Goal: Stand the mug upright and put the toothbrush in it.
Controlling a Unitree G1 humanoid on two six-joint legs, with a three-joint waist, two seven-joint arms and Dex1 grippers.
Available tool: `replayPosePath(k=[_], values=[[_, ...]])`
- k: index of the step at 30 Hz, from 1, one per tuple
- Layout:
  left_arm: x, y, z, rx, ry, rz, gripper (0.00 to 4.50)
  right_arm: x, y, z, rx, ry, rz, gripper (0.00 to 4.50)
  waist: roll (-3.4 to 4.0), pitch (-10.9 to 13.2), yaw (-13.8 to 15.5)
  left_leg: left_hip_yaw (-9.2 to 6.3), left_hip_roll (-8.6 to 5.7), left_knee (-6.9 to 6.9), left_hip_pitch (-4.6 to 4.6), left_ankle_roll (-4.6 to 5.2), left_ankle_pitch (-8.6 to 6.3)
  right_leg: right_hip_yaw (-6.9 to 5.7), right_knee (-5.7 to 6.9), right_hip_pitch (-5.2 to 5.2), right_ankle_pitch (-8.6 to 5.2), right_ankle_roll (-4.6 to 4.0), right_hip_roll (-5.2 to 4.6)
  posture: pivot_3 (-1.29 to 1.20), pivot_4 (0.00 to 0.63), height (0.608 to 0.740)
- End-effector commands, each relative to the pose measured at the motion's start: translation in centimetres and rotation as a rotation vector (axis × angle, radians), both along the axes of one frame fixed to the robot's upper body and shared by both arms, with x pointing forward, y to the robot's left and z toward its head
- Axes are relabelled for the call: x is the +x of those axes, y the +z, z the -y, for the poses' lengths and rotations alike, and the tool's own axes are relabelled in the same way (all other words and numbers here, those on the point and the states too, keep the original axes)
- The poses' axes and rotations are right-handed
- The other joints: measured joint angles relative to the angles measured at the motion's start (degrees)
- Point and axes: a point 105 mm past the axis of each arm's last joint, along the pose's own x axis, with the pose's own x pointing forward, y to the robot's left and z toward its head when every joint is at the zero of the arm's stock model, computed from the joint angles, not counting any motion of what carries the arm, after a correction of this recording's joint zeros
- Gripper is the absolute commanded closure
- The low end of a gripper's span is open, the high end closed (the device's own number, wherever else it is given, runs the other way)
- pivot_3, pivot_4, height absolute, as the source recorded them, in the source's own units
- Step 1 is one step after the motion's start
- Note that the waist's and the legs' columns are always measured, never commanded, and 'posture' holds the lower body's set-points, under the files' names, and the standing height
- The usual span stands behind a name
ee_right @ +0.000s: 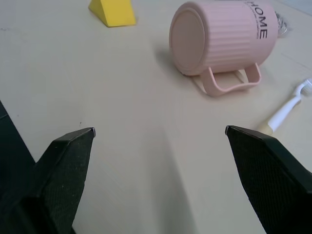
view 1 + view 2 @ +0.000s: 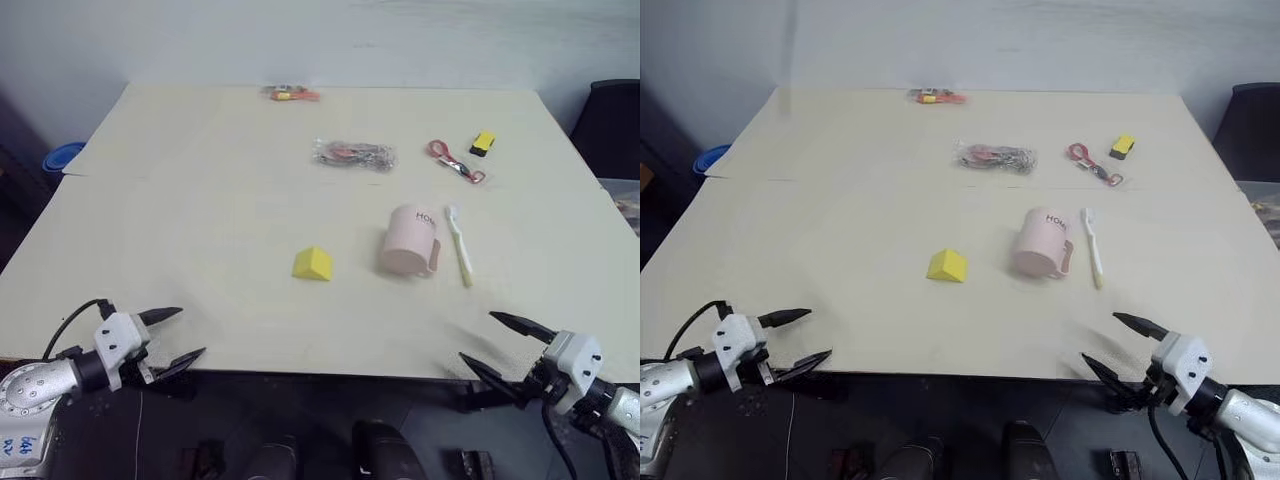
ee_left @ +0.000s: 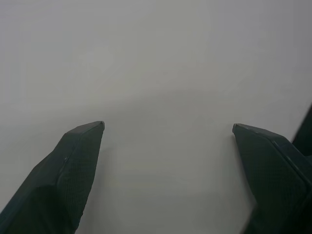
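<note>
Mug: the pale pink ribbed cylindrical mug [image 2: 410, 242] with dark lettering "HOME" lies on its side on the pale cream table top [image 2: 200, 220], right of centre, its closed base towards the robot and its handle resting on the table on the right side.
Toothbrush: the slim white and pale yellow-green toothbrush [image 2: 459, 245] lies flat just beside the mug's handle side, apart from it, bristle head at the far end.
Right gripper: the right gripper [image 2: 508, 346] with two black fingers hovers at the near right edge of the table, jaws spread wide and empty; the mug lies ahead of it and to its left, well apart, and the toothbrush is ahead, slightly nearer.
Left gripper: the left gripper [image 2: 182, 336] hovers at the near left edge, jaws likewise spread and holding nothing; mug and toothbrush lie far off to its right.
Yellow block: a small yellow wedge-shaped block [image 2: 312, 264] sits left of the mug, near it.
Scissors: red-handled scissors [image 2: 456, 163] lie beyond the toothbrush, with a small yellow and black object [image 2: 483, 143] just past them.
Clear bag: a crumpled clear bag with dark and red contents [image 2: 353, 154] lies beyond the mug.
</note>
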Motion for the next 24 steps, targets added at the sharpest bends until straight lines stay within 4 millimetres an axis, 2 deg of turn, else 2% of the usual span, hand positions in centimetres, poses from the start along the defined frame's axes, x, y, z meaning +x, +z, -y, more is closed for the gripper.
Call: replayPosePath(k=[1,8,15,18,20,24], values=[[0.1,1.0,0.3,-0.025,0.017,0.034,0.00,0.1,0.5,-0.5,0.015,0.017,0.027,0.03,0.00,0.0,0.1,0.00,0.00,0.00,0.00,0.00,0.00,0.00,0.00,0.00,0.00,0.00,0.00,0.00,0.150,0.740],[0.2,2.0,0.6,-0.063,0.026,0.024,0.00,0.3,0.4,-1.1,-0.012,0.058,0.019,0.03,0.01,0.0,0.1,-0.02,0.01,0.00,-0.01,-0.01,0.00,-0.01,0.00,0.00,0.00,0.00,0.01,0.00,0.150,0.740],[0.6,3.2,1.5,-0.079,-0.035,-0.010,0.00,0.3,0.2,-2.3,0.054,0.105,-0.017,0.03,0.04,0.0,0.1,-0.02,0.03,0.00,0.00,-0.02,-0.01,-0.01,0.00,0.00,0.00,0.00,0.03,0.00,0.150,0.740],[1.9,4.9,3.8,-0.128,-0.126,-0.019,0.00,0.1,1.3,-3.6,0.147,0.164,0.025,0.03,0.04,0.1,0.3,-0.01,0.03,0.01,0.00,-0.02,-0.01,0.00,0.00,0.00,0.00,0.00,0.04,0.00,0.150,0.740],[3.8,6.2,5.9,-0.151,-0.203,-0.001,0.00,0.0,1.8,-4.5,0.188,0.190,0.006,0.03,0.16,0.2,0.7,-0.10,0.03,0.10,-0.05,-0.03,0.00,-0.06,0.01,0.01,0.00,-0.01,0.04,0.00,0.150,0.740],[6.8,6.4,9.4,-0.134,-0.356,-0.005,0.00,0.1,3.3,-6.1,0.239,0.259,0.073,0.03,0.16,0.2,1.0,-0.11,-0.05,0.20,0.00,-0.04,0.00,-0.08,0.12,0.04,0.02,0.02,0.02,0.00,0.150,0.740]])
